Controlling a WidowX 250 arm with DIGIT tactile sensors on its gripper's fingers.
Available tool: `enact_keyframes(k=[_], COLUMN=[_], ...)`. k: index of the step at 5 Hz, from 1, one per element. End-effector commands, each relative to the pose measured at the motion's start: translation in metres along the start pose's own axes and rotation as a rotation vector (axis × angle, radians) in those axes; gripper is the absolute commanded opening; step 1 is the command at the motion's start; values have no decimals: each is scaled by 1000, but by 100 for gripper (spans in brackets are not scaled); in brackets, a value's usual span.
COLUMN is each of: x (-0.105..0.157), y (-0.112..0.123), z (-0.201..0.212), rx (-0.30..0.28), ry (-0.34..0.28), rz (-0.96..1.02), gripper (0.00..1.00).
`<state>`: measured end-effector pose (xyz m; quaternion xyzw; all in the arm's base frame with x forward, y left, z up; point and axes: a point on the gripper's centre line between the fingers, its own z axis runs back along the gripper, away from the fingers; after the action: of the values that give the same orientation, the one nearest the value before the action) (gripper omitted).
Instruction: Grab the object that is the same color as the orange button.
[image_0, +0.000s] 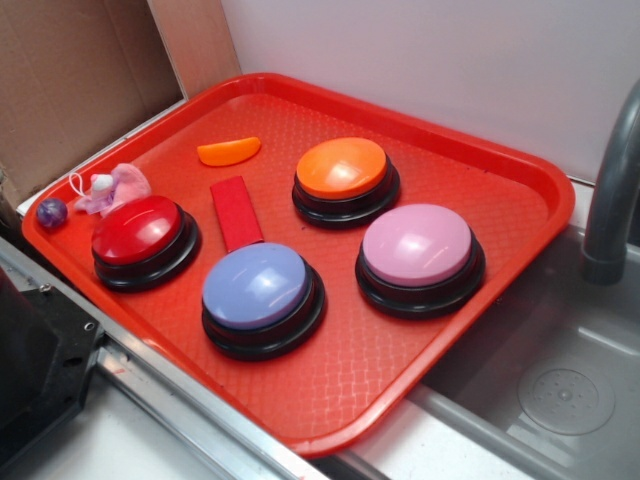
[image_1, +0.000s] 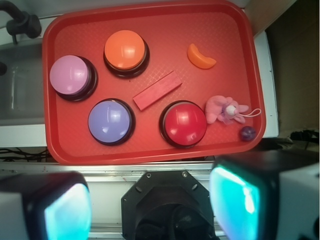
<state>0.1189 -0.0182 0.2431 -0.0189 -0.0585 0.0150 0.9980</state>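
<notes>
**Gripper waits above a red tray, orange slice not yet touched**

Seen from above through the wrist camera, a red tray (image_1: 150, 20) lies on the counter beside a sink. Going left to right: a pink dome button (image_1: 71, 75) sits at the far left, with a lavender-blue dome button (image_1: 111, 120) below it. Next comes the orange button (image_1: 125, 50), near the top edge. A red rectangular block (image_1: 157, 90) lies tilted in the middle, and a red dome button (image_1: 183, 123) sits below it. Further right, the small orange crescent (image_1: 200, 57) lies flat and alone near the tray's upper right. A pink plush toy (image_1: 225, 110) and a tiny purple ball (image_1: 247, 133) rest at the right edge.

The gripper (image_1: 150, 202) hangs high over the tray's near side, its two fingers spread wide and holding nothing. The reach has apparently not begun. The next move calls for travelling forward and right, then descending to pinch the thin crescent.
</notes>
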Motion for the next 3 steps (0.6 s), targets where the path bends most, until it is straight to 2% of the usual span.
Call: enact_keyframes(k=[1,2,3], x=[0,24,46], y=[0,-1,2], z=[0,-24,-46], rx=[0,1,-19], ry=[0,-51,-145], rz=[0,0,-22], gripper=[100,100,100])
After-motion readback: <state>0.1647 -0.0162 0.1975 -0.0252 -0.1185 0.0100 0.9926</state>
